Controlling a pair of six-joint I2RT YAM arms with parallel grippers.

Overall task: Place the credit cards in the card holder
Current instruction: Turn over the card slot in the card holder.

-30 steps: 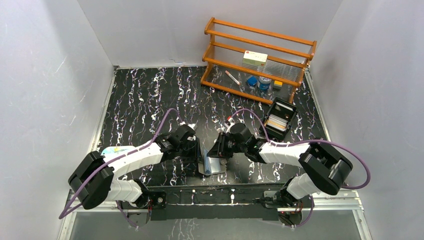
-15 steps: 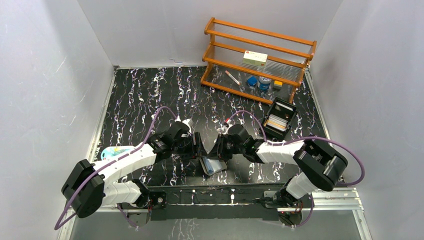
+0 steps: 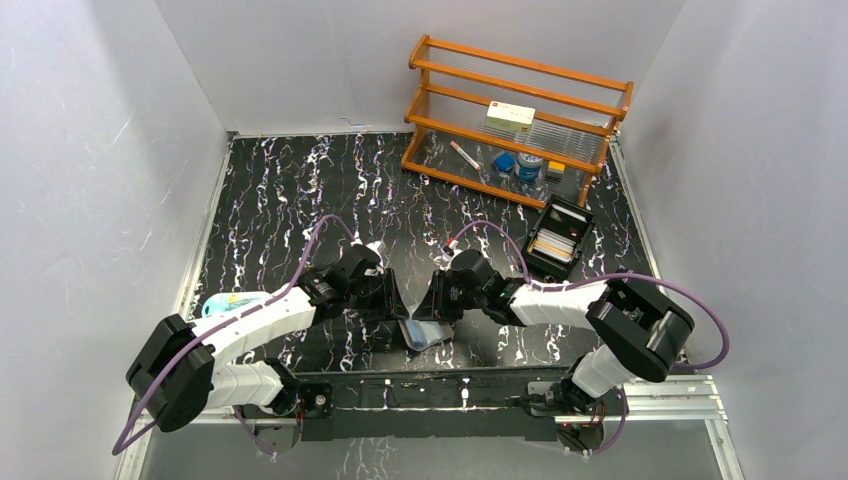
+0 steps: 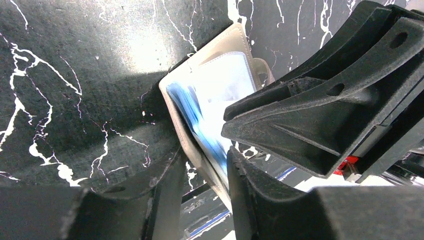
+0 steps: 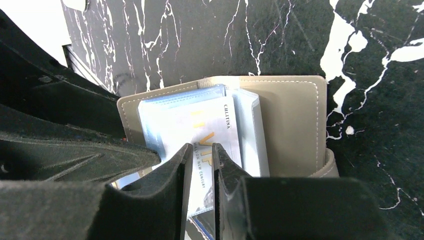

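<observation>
Pale grey walls (image 3: 100, 150) close in a black, white-veined marble counter (image 3: 280, 200) on three sides. At its far right stands a wooden rack (image 3: 520, 120) carrying a few small items. Just nearer than the rack sits a black tray (image 3: 558, 238) with what look like more cards.

Over the last second both arms have slid slightly left at the counter's near middle, while the card holder (image 3: 425, 333) has hardly moved. The work seems to have passed from approach to insertion.

The left claw (image 4: 205, 185) straddles the open holder's edge and is closing on its cover. The right claw (image 5: 199, 165) is slightly open over a pale credit card (image 5: 205, 127) printed "VIP". The card's leading end already lies among the bluish clear sleeves (image 5: 247, 130). Whether it sits inside a sleeve or merely on top cannot be told. On that reading, this card needs one more push inward, and the ones in the tray remain to be done.
</observation>
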